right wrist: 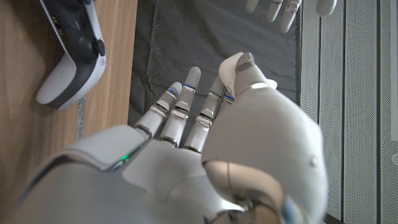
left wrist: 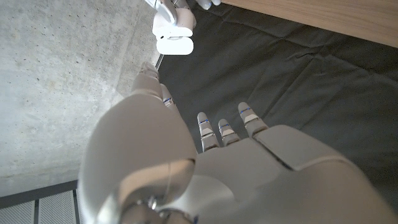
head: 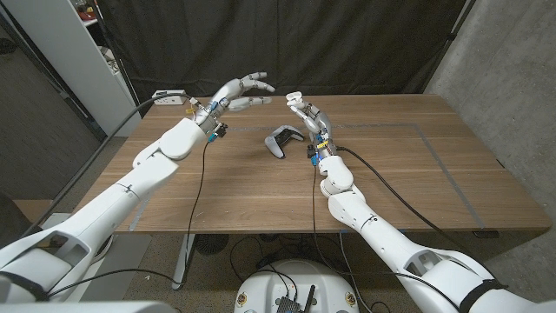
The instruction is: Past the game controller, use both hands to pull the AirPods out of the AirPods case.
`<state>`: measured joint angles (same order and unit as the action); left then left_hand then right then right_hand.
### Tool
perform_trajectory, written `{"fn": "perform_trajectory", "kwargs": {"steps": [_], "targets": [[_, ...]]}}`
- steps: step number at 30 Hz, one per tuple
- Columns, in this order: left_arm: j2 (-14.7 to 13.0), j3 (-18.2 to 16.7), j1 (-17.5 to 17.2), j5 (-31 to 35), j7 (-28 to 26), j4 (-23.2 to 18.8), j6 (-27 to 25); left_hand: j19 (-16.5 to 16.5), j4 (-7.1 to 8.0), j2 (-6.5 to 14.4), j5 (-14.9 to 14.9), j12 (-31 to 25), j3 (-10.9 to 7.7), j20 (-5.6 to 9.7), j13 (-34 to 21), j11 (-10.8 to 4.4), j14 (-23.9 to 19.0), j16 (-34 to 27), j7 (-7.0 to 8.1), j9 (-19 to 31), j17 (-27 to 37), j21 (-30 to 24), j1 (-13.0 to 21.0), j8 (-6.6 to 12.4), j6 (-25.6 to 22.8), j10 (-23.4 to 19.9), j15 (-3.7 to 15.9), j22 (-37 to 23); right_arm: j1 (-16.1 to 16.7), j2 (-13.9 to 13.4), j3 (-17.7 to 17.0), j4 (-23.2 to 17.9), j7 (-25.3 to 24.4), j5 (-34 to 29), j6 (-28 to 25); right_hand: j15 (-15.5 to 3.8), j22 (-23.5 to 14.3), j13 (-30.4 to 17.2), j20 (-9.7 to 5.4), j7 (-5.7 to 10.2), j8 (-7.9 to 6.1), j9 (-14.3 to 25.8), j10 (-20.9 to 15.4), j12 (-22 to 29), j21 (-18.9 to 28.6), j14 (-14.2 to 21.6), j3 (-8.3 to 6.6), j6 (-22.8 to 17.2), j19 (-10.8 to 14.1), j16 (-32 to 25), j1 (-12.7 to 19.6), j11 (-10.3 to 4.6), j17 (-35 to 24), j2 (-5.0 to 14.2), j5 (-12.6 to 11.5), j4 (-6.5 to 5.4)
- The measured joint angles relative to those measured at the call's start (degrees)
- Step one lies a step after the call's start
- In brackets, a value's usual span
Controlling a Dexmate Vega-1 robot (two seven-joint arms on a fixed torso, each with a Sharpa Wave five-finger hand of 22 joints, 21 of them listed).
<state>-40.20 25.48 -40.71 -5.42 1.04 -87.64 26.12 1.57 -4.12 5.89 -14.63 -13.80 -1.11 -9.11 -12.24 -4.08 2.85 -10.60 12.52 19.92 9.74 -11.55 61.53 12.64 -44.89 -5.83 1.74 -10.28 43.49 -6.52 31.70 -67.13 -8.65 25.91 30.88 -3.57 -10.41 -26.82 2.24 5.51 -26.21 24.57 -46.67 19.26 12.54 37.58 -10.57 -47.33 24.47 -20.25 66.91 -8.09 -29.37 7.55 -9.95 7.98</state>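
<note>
On the far half of the wooden table (head: 408, 174) in the head view, I see both hands raised above the surface, past the game controller (head: 282, 141). The controller lies on the wood, white and black, between the two forearms, nearer the right one. My right hand (head: 304, 109) is up near the table's back edge, holding a small white item at its fingertips: that's the AirPods case (head: 294, 96). My left hand (head: 246, 90) hangs just to the left of it with fingers spread, holding nothing, fingertips pointing toward the case but apart from it. Black curtain (head: 287, 43) behind the table, cables trailing off both wrists.

Left wrist view: palm side of my left hand (left wrist: 211, 168) in the near field, fingers (left wrist: 221, 130) extended and apart, nothing in them. Beyond them the AirPods case (left wrist: 174, 34) is visible, white, lid hinged open, pinched by the right hand's fingertips (left wrist: 166, 9). Can't tell if the AirPods are still seated inside; too small. Clear gap between my left fingers and the case.

Right wrist view: palm side of my right hand (right wrist: 211, 155), fingers reaching forward, thumb (right wrist: 239, 68) tucked over them. The case itself is hidden behind the hand here. Game controller (right wrist: 71, 50) sits on the wood alongside. Left hand's fingertips (right wrist: 283, 12) show beyond, apart from my right hand.
</note>
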Motion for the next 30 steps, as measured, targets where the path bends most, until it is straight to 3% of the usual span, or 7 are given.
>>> {"fn": "perform_trajectory", "kwargs": {"steps": [17,30], "targets": [[3.4,4.62,5.19,9.77,-2.38,5.42,1.22,0.0,0.25,0.0,-0.22,0.0,0.24,0.0,-0.16,0.3,0.01,0.0,0.05,-0.53,0.13,0.0,0.0,-0.45,0.71,0.31,0.0,0.0,0.25,-0.41,0.87,-1.11,1.14,-0.39,-0.36,-0.31,0.0,-0.01,0.32,0.0,0.0,0.0,-0.2,0.0,0.0,0.31,0.0,0.0,0.32,0.33,-0.37,0.21,0.01,-0.38,0.03,0.0],[4.48,6.55,6.93,11.36,-2.42,7.47,2.21,0.41,1.33,1.51,-0.22,0.0,0.82,-0.41,-0.16,0.3,0.01,0.0,0.06,-1.06,0.27,0.0,-1.51,-0.44,0.71,0.31,0.0,0.01,0.8,-0.75,1.61,-2.45,0.2,-2.39,-0.27,-0.01,0.0,0.0,0.45,0.0,-0.24,0.0,-0.4,0.01,0.0,0.61,0.08,-0.01,0.45,0.32,-0.35,0.0,-0.25,-0.38,-0.02,0.07]]}}
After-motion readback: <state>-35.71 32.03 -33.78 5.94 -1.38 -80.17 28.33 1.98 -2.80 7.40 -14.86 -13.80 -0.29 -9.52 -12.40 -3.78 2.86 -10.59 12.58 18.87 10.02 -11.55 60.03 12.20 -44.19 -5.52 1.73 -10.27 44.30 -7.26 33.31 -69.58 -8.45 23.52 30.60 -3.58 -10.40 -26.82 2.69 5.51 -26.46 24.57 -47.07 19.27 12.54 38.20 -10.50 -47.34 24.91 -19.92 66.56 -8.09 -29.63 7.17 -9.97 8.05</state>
